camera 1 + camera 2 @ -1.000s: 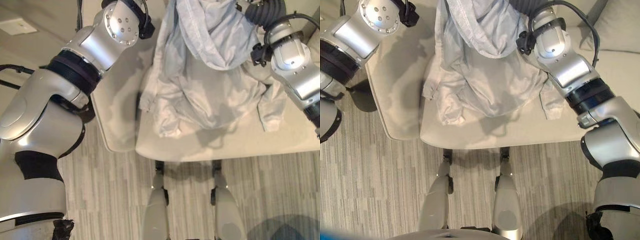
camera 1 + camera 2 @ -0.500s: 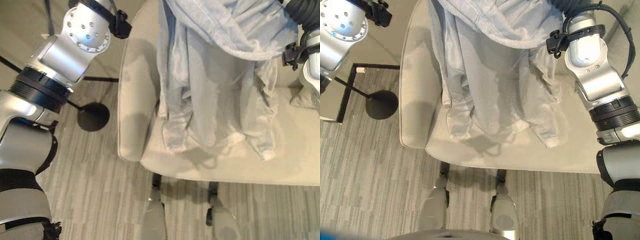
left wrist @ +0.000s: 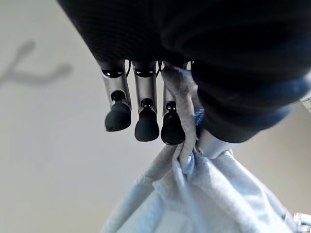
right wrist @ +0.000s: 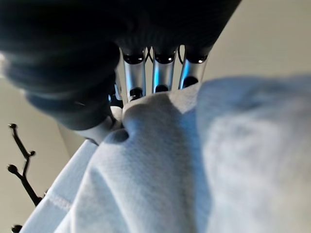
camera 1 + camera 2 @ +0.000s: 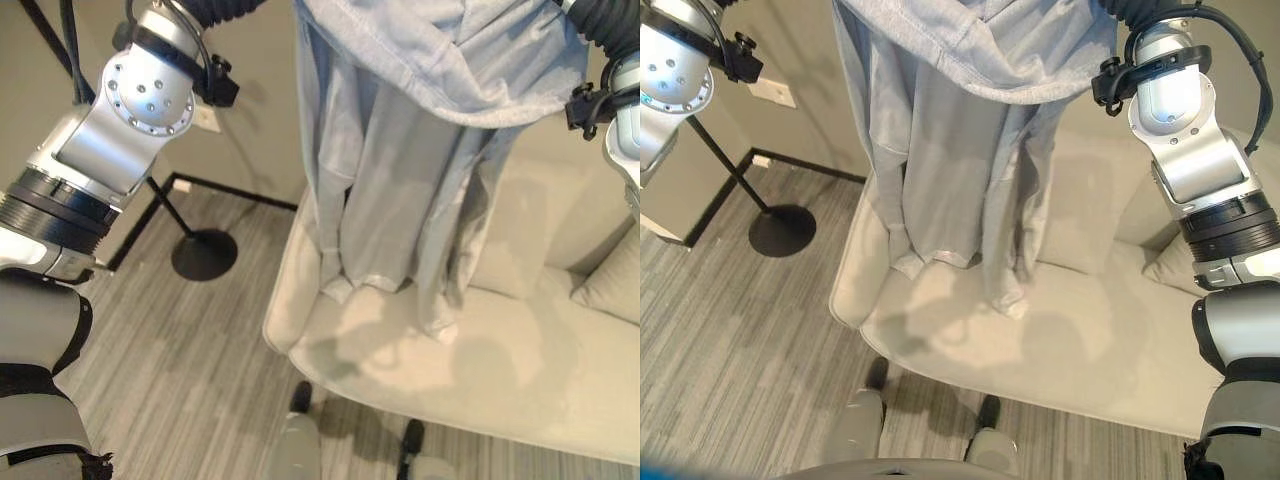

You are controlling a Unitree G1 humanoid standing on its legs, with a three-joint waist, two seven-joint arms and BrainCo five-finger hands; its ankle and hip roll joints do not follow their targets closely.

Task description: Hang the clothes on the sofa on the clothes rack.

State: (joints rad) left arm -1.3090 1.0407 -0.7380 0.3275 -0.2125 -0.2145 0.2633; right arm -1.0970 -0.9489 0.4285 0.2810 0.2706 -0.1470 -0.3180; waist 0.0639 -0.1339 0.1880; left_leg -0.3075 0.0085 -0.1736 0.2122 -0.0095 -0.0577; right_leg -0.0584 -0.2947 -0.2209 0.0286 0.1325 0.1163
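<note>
The grey hoodie (image 5: 420, 150) now hangs clear of the sofa (image 5: 520, 370) front edge, limp and light, left hand (image 3: 146, 116) and right hand (image 4: 155, 73) both pinching its top hem.

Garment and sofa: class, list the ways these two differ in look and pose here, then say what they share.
1. The garment is pale blue-grey; the sofa is cream.
2. The garment hangs in long folds from above, its lowest hems reaching down to the seat; the sofa stands on the floor.
3. The garment is thin and wrinkled; the sofa is thick and padded.
Both are soft fabric things.
</note>
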